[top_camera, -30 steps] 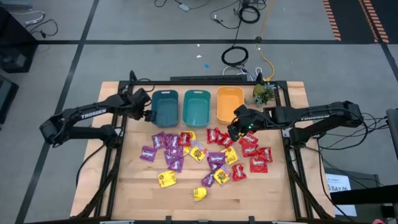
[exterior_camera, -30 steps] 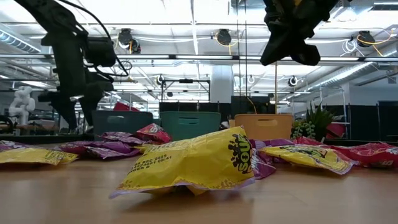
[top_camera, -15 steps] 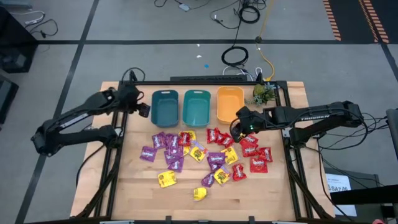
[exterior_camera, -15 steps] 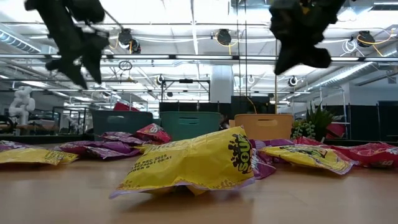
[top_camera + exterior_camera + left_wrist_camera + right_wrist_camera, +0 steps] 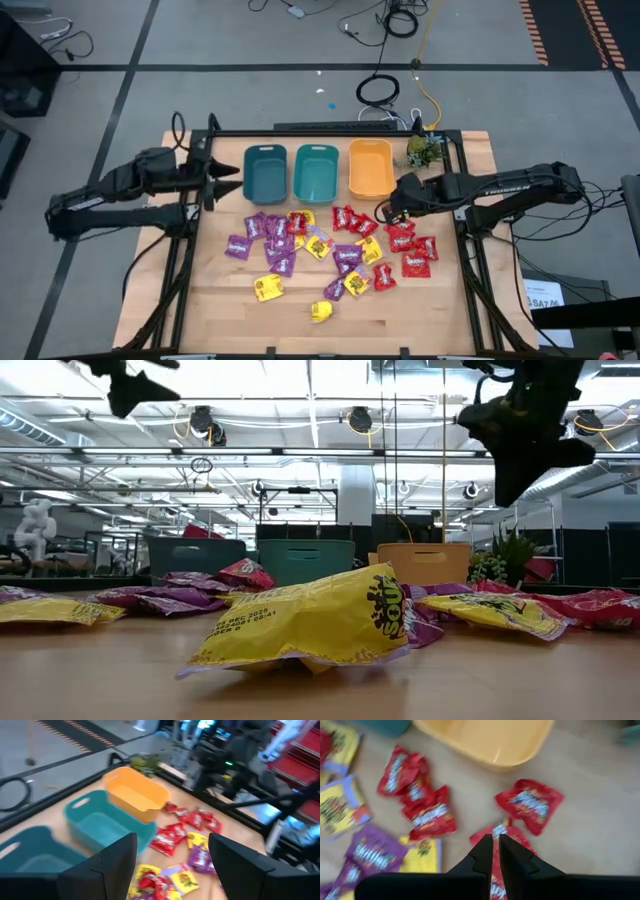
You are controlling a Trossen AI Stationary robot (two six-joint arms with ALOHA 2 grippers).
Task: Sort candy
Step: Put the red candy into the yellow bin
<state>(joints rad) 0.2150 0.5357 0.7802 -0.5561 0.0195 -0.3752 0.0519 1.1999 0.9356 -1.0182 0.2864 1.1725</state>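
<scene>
Overhead layout: the candy lies scattered on the table, purple packets mainly toward the left, yellow ones in the middle and front, red ones toward the right. Behind the pile stand three bins in a row: two teal bins and one orange bin, all apparently empty; a small plant sits just right of the orange bin.

The left gripper is raised beside the leftmost teal bin, off the pile's left rear corner. Its fingers are spread wide apart and hold nothing.

The right gripper hangs well above the red packets near the front right corner of the orange bin. Its fingers are pressed almost together with only a thin slit between them, and nothing is visibly clamped; a red packet lies directly beneath the tips.

In the low view, a yellow packet fills the foreground, with both grippers above table level.
</scene>
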